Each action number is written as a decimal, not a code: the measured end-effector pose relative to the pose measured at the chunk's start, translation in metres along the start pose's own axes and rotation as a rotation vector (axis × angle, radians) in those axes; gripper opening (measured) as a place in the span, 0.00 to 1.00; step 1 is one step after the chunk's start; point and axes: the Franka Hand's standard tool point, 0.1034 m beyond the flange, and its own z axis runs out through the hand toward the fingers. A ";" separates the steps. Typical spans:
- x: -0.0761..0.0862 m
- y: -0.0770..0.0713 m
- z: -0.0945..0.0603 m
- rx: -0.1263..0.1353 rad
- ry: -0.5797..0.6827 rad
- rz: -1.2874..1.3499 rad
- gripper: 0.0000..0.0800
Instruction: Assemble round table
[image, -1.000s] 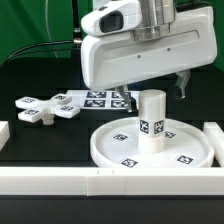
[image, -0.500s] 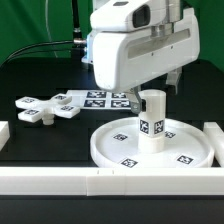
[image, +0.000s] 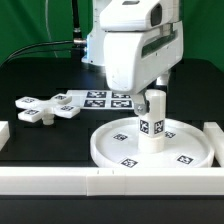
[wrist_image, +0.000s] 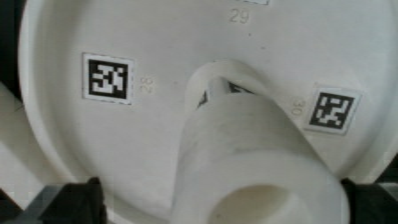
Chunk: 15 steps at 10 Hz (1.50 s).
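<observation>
The short cylindrical leg (image: 151, 122) stands upright in the middle of the large rimmed round disc (image: 108, 142). My gripper (image: 152, 94) is right over the leg's top, open, with a finger on either side of it. In the wrist view the leg (wrist_image: 249, 150) rises toward the camera from the disc (wrist_image: 196, 40), and my gripper (wrist_image: 221, 203) straddles its hollow top with dark fingertips (wrist_image: 75, 200) at both edges, apart from the leg. The cross-shaped four-armed piece (image: 40, 108) lies flat on the table at the exterior view's left.
The marker board (image: 100, 99) lies behind the disc, partly hidden by the arm. Long white border rails (image: 100, 181) run along the table's front, with short pieces at both sides. A green backdrop stands behind.
The gripper has turned in place and is still over the leg's top. The leg, disc and cross piece have not moved.
</observation>
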 end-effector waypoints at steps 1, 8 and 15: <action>0.000 0.001 0.001 -0.003 -0.015 -0.086 0.81; 0.003 0.001 0.005 -0.014 -0.080 -0.552 0.81; -0.001 -0.006 0.009 0.019 -0.096 -0.571 0.51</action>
